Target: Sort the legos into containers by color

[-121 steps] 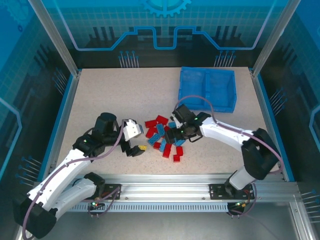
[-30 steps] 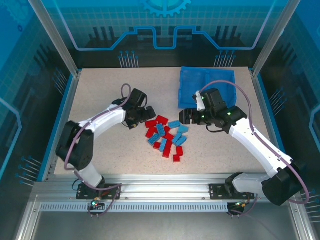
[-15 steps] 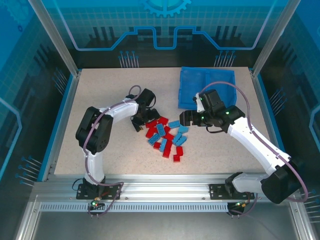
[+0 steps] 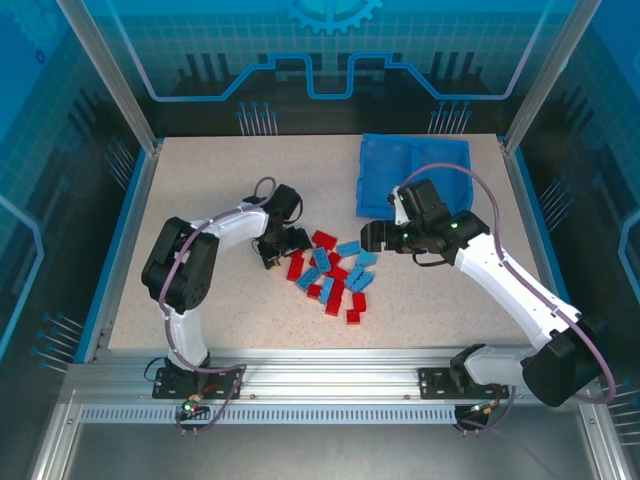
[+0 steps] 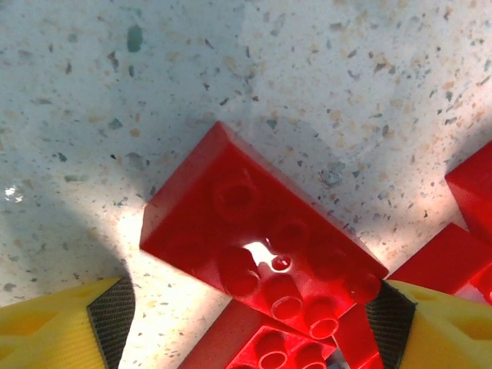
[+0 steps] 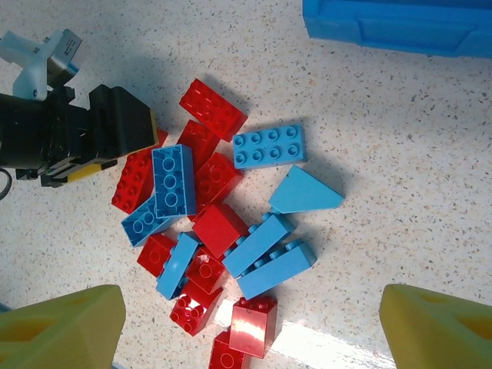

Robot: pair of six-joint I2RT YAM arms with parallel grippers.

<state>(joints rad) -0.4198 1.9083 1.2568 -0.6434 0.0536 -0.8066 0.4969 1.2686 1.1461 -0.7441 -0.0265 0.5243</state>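
Note:
Red and light blue legos (image 4: 335,275) lie heaped mid-table; the pile (image 6: 223,223) sits below the right wrist camera. My left gripper (image 4: 280,243) is down at the pile's left edge, open. Its yellow fingers (image 5: 69,327) straddle a red brick (image 5: 257,242), and the right pad is at the brick's corner. My right gripper (image 4: 372,236) hovers open over the pile's right side, with nothing between its fingers (image 6: 61,330). The left gripper (image 6: 100,142) also appears in the right wrist view, beside a red brick. The blue two-compartment bin (image 4: 462,180) stands at the back right.
The bin's near wall (image 6: 400,27) lies just beyond the pile. Blue rails edge the table (image 4: 200,180) left and right, and an aluminium rail runs along the front. Bare speckled tabletop spreads to the left of the pile.
The left gripper has shifted slightly toward the back and come down at the pile's left edge over a red brick. The right arm has risen and moved toward the back right.

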